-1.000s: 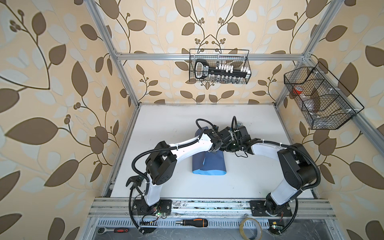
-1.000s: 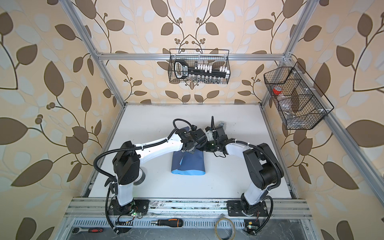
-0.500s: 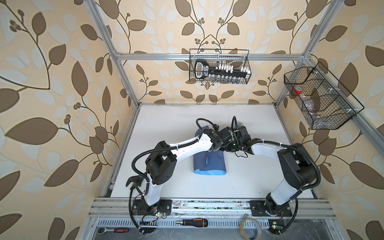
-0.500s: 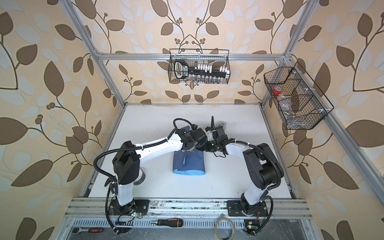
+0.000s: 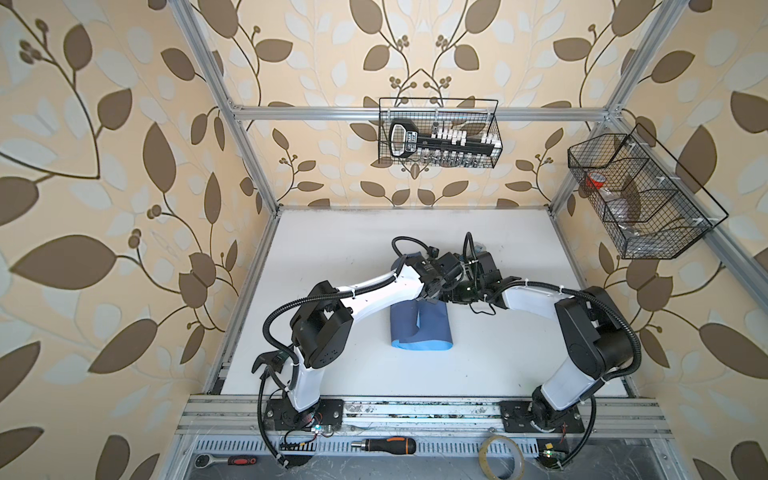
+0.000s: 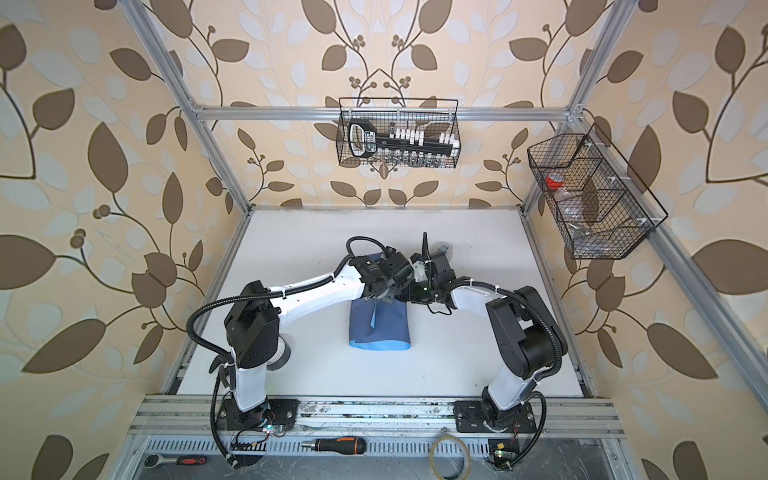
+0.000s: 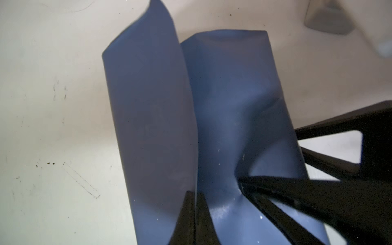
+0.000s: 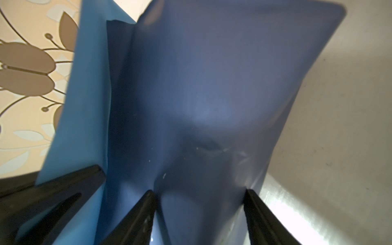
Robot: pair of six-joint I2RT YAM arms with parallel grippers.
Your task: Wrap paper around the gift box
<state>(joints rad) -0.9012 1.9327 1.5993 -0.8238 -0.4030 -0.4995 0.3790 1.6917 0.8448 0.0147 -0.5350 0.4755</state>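
Observation:
The paper (image 5: 430,330) (image 6: 386,328) lies folded into a dusky-blue bundle mid-table, its light-blue face showing along the near edge. The gift box is hidden, presumably inside the bundle. Both grippers meet at the bundle's middle. My left gripper (image 5: 435,292) (image 6: 383,297) (image 7: 195,192) is shut on the edge of an upright flap of paper (image 7: 148,110). My right gripper (image 5: 456,293) (image 6: 409,296) (image 8: 199,191) has its fingers (image 8: 140,212) pressed against both sides of the paper-covered bundle (image 8: 212,95), denting it.
A grey tape dispenser (image 7: 326,19) (image 6: 443,247) sits just behind the grippers. Wire baskets hang on the back wall (image 5: 438,133) and the right wall (image 5: 642,199). A screwdriver (image 5: 384,445), a tape roll (image 5: 500,457) and a ratchet (image 5: 224,460) lie below the front rail.
Both arms have hardly moved. The bundle's near end has shifted very slightly to the right, and a thin light-blue strip now shows beside the raised flap.

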